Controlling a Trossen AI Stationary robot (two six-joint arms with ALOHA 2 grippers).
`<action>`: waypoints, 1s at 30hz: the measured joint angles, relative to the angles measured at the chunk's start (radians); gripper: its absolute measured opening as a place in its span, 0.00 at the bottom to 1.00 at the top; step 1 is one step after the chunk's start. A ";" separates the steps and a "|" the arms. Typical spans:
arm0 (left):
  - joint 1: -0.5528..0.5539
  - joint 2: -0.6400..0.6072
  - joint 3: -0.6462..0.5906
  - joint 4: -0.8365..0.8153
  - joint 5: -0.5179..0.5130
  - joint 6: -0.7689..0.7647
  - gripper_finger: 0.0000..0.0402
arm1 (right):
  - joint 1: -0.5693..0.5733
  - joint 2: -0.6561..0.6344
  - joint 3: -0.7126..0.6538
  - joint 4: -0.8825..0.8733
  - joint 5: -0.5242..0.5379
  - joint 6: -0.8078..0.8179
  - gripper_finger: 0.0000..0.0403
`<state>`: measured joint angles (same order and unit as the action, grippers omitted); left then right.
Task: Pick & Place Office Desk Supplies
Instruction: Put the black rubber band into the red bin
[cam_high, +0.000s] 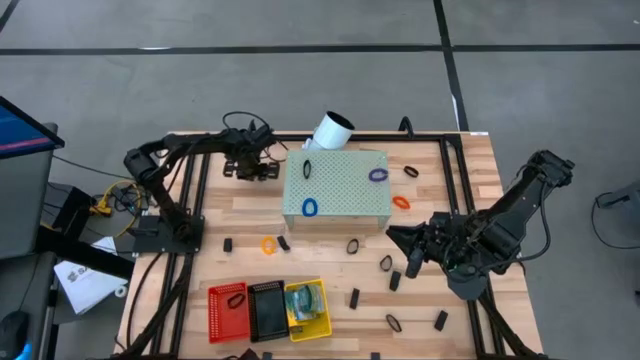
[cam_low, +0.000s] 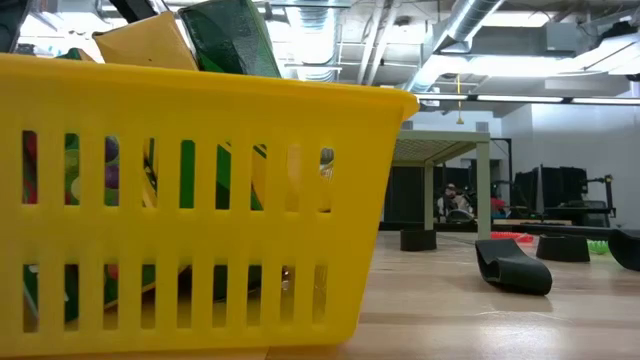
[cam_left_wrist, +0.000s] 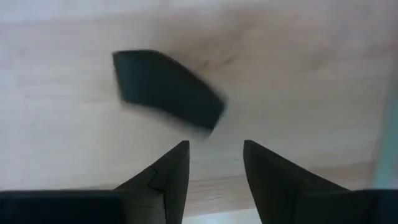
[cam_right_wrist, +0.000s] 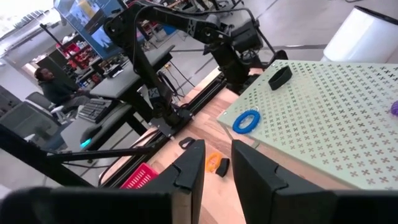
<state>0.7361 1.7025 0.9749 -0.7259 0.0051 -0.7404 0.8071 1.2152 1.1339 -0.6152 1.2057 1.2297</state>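
High view, left claw down over black clip, parted, empty, right claw parted, empty.

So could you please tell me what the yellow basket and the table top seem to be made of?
Yellow basket: likely moulded plastic, with a uniform glossy colour, slotted walls and a rolled rim. Table top: wood, probably butcher-block, showing pale joined planks with visible grain and a smooth, slightly shiny finish.

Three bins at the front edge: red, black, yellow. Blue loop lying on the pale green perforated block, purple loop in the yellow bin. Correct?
One slip: the purple loop lies on the perforated block, near its right edge, not in the yellow bin. The high view shows it. The red bin, black bin and blue loop are as stated.
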 joint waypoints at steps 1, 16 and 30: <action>0.000 -0.010 0.000 0.015 -0.001 -0.006 0.37 | 0.003 0.000 0.000 -0.001 0.000 0.000 0.19; 0.010 -0.035 0.000 0.086 -0.068 -0.074 0.37 | 0.025 0.000 0.000 -0.002 -0.004 0.001 0.19; 0.024 -0.016 0.075 0.104 -0.114 0.197 0.37 | 0.038 0.000 0.000 -0.013 -0.020 0.027 0.19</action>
<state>0.7605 1.6868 1.0503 -0.6222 -0.1087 -0.5430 0.8452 1.2156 1.1339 -0.6285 1.1853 1.2568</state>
